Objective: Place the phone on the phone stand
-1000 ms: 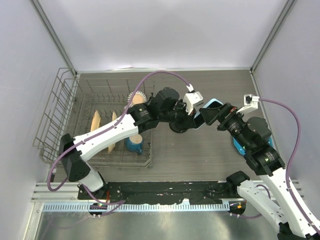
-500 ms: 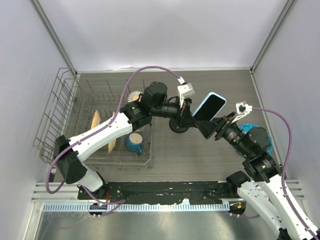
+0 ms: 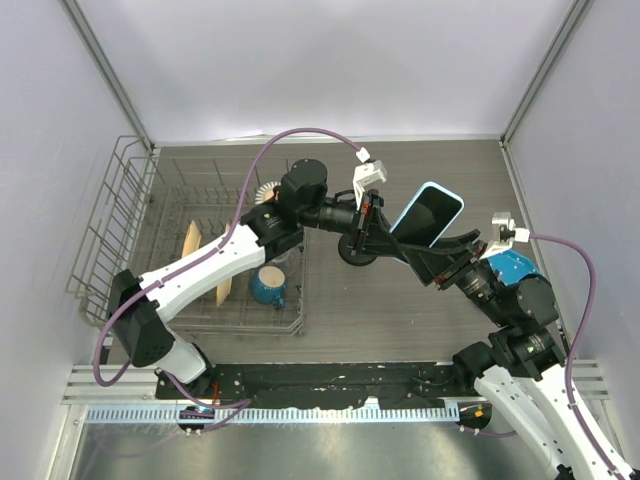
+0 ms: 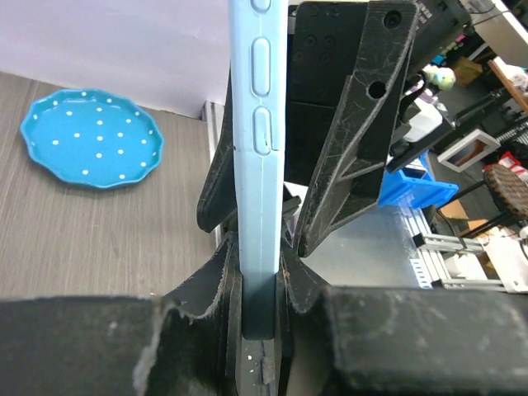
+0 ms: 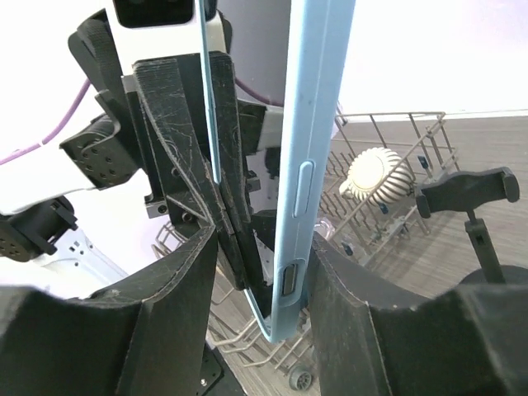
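Note:
The phone, black screen in a light blue case, is held in the air, tilted, above the table's middle. My left gripper is shut on its left end; in the left wrist view the phone's edge runs up from between the left gripper. My right gripper straddles the phone's lower right end. In the right wrist view the phone lies against the right-hand finger, while the right gripper still shows a gap on the other side. The phone stand stands on the table; its base sits under the left gripper.
A wire dish rack fills the left side, holding a blue mug, wooden pieces and a round white ribbed object. A dotted blue plate lies at the right, partly under my right arm.
The phone has come up into full view and shifted slightly right. The right arm has swung round so its gripper faces the phone, and its jaws have narrowed around it. The left grip has stayed shut.

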{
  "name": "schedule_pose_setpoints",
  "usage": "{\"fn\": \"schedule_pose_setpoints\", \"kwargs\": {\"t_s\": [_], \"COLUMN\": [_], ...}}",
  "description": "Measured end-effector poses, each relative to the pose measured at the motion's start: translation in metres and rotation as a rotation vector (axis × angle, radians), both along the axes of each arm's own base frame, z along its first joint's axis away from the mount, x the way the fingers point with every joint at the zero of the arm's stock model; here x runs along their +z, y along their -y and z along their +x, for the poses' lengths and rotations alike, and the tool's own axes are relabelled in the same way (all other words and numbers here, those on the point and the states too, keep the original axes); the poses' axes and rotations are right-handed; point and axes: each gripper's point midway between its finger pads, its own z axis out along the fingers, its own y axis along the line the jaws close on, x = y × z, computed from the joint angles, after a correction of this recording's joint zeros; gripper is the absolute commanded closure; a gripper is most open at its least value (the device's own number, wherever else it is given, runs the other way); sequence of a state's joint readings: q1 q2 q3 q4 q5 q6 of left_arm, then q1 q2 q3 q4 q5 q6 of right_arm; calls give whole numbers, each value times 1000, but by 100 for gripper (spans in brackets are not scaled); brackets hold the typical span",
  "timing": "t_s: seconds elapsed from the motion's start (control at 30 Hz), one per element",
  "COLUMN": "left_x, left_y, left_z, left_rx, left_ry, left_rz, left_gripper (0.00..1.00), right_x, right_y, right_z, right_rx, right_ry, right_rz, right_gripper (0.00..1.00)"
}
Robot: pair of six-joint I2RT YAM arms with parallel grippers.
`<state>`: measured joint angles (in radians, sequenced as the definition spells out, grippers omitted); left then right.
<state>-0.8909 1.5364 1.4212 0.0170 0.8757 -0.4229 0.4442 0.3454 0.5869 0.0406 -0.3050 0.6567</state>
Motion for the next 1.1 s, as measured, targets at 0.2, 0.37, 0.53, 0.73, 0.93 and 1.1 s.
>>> {"fn": "schedule_pose_setpoints", "kwargs": {"t_s": [0.2, 0.37, 0.53, 0.73, 0.93, 1.1], "left_x": [6, 9, 9, 5, 6, 14], "left_y": [0, -1, 0, -2, -2, -14], "left_z": [-8, -16, -16, -16, 0, 14], "left_rx": [-55, -97, -105, -124, -3, 87], "left_ry": [-25, -39, -48, -66, 20, 69], "left_rz": [-24, -32, -32, -18, 17, 19], "left_gripper": [100, 100, 100, 46, 22, 31], "right_x": [9, 15, 16, 19, -11, -31], "right_y": [4, 9, 7, -1, -1, -7], "right_z": [-3, -4, -4, -11, 3, -5], "right_rx": [-11, -35, -24, 36, -6, 58], "right_ry": [33, 43, 42, 66, -28, -67], "right_rz": [34, 60, 63, 49, -92, -202], "right_gripper": [45, 44, 73, 99, 99, 99]}}
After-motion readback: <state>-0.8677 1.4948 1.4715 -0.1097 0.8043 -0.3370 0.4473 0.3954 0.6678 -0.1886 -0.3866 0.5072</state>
